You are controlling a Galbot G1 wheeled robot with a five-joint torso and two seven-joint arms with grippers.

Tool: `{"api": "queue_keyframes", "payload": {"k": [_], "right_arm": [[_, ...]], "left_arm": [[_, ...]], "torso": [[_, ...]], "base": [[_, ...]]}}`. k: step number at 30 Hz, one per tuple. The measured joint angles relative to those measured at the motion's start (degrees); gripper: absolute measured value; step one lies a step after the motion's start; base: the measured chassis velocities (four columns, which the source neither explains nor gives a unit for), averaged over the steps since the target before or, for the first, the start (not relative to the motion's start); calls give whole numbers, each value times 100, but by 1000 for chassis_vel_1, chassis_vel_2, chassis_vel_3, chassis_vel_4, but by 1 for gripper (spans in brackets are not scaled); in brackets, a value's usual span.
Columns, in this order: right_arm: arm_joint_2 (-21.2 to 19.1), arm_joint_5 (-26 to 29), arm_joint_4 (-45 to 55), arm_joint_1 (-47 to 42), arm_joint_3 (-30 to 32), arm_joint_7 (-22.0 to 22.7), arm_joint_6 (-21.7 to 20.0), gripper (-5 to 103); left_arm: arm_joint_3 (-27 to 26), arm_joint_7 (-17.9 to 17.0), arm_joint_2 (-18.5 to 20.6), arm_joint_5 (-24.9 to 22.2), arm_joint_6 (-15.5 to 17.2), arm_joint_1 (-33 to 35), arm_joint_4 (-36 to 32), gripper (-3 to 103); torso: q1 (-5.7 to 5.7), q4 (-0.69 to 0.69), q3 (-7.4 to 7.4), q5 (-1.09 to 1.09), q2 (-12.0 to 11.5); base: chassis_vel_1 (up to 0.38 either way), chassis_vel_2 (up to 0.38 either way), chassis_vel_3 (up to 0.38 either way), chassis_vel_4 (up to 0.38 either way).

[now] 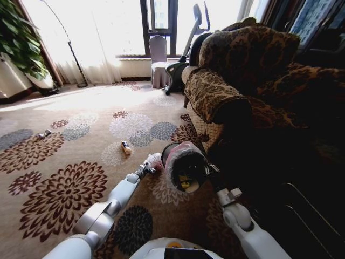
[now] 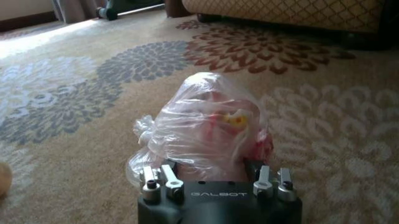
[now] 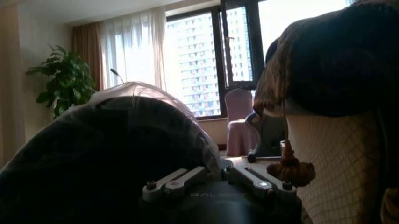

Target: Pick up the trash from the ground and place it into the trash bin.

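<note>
The left gripper (image 2: 215, 175) is closing on a clear bag (image 2: 203, 128) of pink and yellow scraps; in the wrist view its fingers (image 2: 168, 179) are on both sides of the bag's base. In the head view that gripper (image 1: 146, 168) and the bag (image 1: 154, 161) sit just beside the bin (image 1: 185, 164), on its side away from the sofa (image 1: 242, 81), low over the carpet (image 1: 64, 162).

The right gripper (image 1: 211, 171) is at the bin's other side, toward the sofa, closed on the bin's wall. From its wrist, the dark bin (image 3: 106, 158) with its pale liner (image 3: 146, 93) lies right against the gripper (image 3: 218, 179), and the fingers (image 3: 177, 179) grip its side.

The bin is tipped, mouth turned up toward the robot, with yellow scraps (image 1: 185, 184) inside. It sits close to the sofa's front corner.

Farther from the bin, out on the carpet, lies a yellowish wrapper (image 1: 126, 147). Much farther off from the sofa is a small grey piece (image 1: 43, 134).
</note>
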Motion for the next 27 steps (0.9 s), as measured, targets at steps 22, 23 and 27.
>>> {"api": "queue_keyframes", "payload": {"k": [22, 23, 27], "right_arm": [[19, 95, -656, 826, -228, -1, -30, 0], [19, 95, -656, 826, -228, -1, -30, 0], [67, 192, -1003, 1198, -282, -3, -60, 0]], "left_arm": [[-808, -159, 571, -2341, 584, 1724, -3027, 8], [-808, -159, 571, -2341, 584, 1724, -3027, 8], [-1310, -451, 700, -3159, 639, 2450, -4164, 1]], "torso": [[0, 1, 0, -1, 0], [0, 1, 0, -1, 0], [0, -1, 0, -1, 0]], "base": [[0, 0, 0, 0], [0, 0, 0, 0], [0, 0, 0, 0]]}}
